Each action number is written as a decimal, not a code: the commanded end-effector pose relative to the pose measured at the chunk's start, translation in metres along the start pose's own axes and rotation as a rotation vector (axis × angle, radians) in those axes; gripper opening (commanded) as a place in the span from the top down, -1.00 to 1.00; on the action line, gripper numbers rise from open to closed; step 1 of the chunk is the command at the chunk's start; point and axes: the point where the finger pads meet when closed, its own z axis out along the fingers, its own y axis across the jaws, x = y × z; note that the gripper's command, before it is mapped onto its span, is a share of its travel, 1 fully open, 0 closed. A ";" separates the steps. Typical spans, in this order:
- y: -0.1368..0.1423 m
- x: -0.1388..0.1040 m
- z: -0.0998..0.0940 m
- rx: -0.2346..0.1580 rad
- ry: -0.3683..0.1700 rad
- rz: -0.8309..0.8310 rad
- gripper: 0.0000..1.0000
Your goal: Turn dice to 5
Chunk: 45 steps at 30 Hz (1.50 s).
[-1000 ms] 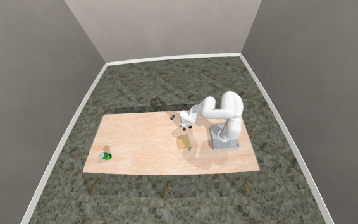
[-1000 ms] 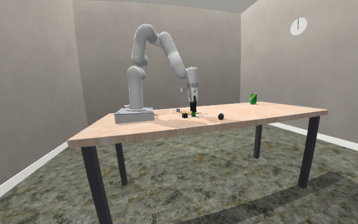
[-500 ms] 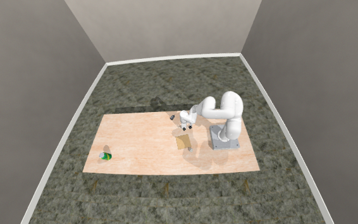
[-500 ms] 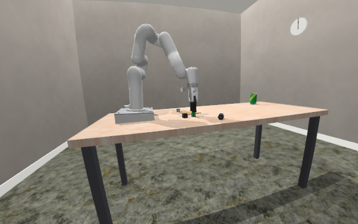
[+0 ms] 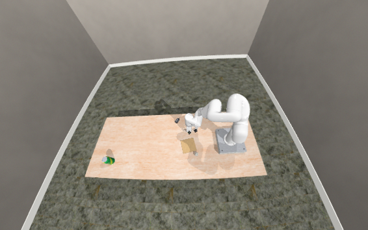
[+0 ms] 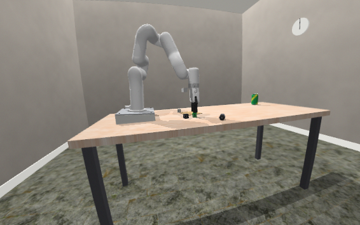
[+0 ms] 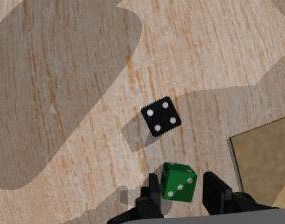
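glossy white rounded arm segments, grey ring at the wrist, black-fingered pincer [image 5: 192, 131] [image 6: 194, 112] [image 7: 179, 188], grey screw-cornered base plate [image 5: 223, 149] [image 6: 135, 118]

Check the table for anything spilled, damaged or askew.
Nothing looks spilled or damaged. The small green cubic die, between the open end effector's parted fingers, may be slightly tilted; I cannot tell for certain.

The desk [image 5: 142, 140] [image 6: 266, 112] has a top of pale, streaky wood grain with a matt look, on dark, smooth legs like painted metal. The arm [image 5: 227, 116] [image 6: 136, 89] looks like smooth white plastic, softly glossy; its base plate [image 5: 222, 147] [image 6: 134, 117] is grey and metal-like. The pincer [image 5: 192, 131] [image 6: 194, 111] [image 7: 179, 188] has dark, matt fingers. The black die [image 6: 186, 116] [image 7: 161, 116] and green die [image 6: 194, 115] [image 7: 178, 182] look like smooth plastic. The mat [image 5: 188, 145] [image 7: 265, 162] is tan, matt and faintly mottled. The can [image 5: 108, 160] [image 6: 254, 99] looks like shiny metal.
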 end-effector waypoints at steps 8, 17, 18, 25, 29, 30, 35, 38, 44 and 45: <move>0.000 -0.001 0.008 0.001 -0.003 0.000 0.05; 0.000 -0.001 0.026 0.001 -0.003 0.000 0.05; 0.000 -0.001 0.028 0.001 -0.003 0.000 0.05; 0.000 -0.001 0.032 0.001 -0.003 0.000 0.05; 0.000 -0.001 0.033 0.001 -0.003 0.000 0.05; 0.000 -0.001 0.033 0.001 -0.003 0.000 0.05; 0.000 -0.001 0.033 0.001 -0.003 0.000 0.05; 0.000 -0.001 0.033 0.001 -0.003 0.000 0.05; 0.000 -0.001 0.033 0.001 -0.003 0.000 0.05; 0.000 -0.001 0.033 0.001 -0.003 0.000 0.05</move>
